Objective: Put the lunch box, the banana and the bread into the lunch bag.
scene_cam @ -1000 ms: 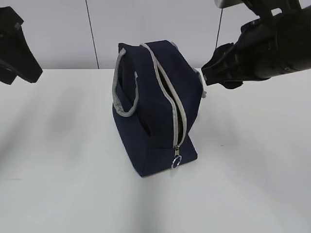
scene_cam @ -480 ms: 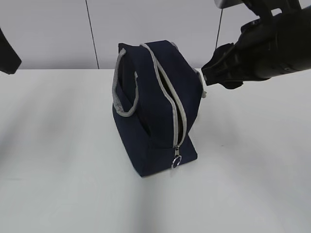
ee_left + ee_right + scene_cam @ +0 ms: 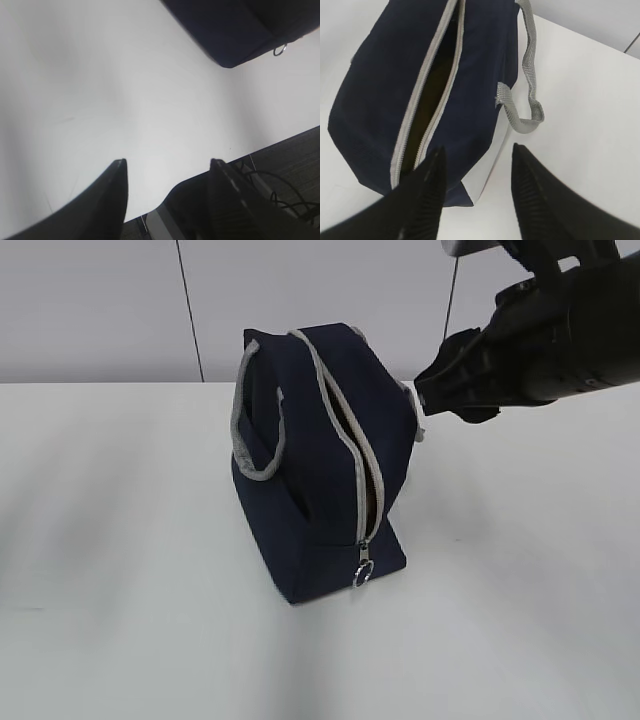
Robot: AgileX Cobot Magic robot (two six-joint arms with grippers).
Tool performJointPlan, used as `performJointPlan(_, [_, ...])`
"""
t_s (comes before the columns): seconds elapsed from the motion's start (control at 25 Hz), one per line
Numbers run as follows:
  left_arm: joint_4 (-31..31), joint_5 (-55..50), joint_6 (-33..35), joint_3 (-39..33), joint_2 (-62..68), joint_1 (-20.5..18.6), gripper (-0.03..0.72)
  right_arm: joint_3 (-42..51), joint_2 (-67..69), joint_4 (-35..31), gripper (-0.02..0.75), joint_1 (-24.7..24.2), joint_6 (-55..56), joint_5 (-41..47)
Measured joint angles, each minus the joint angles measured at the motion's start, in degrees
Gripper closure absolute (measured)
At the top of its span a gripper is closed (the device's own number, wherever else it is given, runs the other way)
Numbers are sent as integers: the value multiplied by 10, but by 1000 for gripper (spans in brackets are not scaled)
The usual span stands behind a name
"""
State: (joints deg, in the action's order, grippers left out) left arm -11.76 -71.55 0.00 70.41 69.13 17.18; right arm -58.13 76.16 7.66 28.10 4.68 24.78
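The lunch bag [image 3: 318, 465] stands in the middle of the white table [image 3: 120, 570]. It is dark blue. The right wrist view also shows a white part low on its side. Its grey zipper [image 3: 345, 435] runs along the top, and it is open part of the way, so there is a dark gap in the top of the bag. I cannot tell what is inside, because the gap is too dark. A round metal ring pull [image 3: 363, 574] hangs at the near end of the zipper, low on the bag. One grey handle [image 3: 256, 430] loops down the left side of the bag. The other grey handle [image 3: 527, 80] hangs on the far right side.

The lunch box, the banana and the bread do not show in any picture.

The right gripper [image 3: 476, 192] hangs in the air just beside the top right of the bag. Its two black fingers [image 3: 427, 197] are spread apart and hold nothing. In its own view it looks down on the open zipper and the white side of the bag.

The left gripper [image 3: 167, 192] is out of the outside view. In its own view its two dark fingers [image 3: 107, 200] are apart and empty. It is over the table's edge, well away from the bag, which shows in the top corner of that view. Past the edge there is dark floor [image 3: 295, 160] with some cables [image 3: 280, 187]
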Motion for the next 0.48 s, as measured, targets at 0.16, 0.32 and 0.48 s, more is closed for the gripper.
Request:
performJointPlan(0.16, [5, 0, 0, -22, -23, 0, 296, 2, 0, 0, 402, 0, 0, -14])
performJointPlan(0.32, [18, 0, 0, -37, -47, 0, 296, 20, 0, 1, 402, 0, 0, -46])
performJointPlan(0.48, [23, 0, -3, -41, -73, 0, 296, 45, 0, 1, 402, 0, 0, -72])
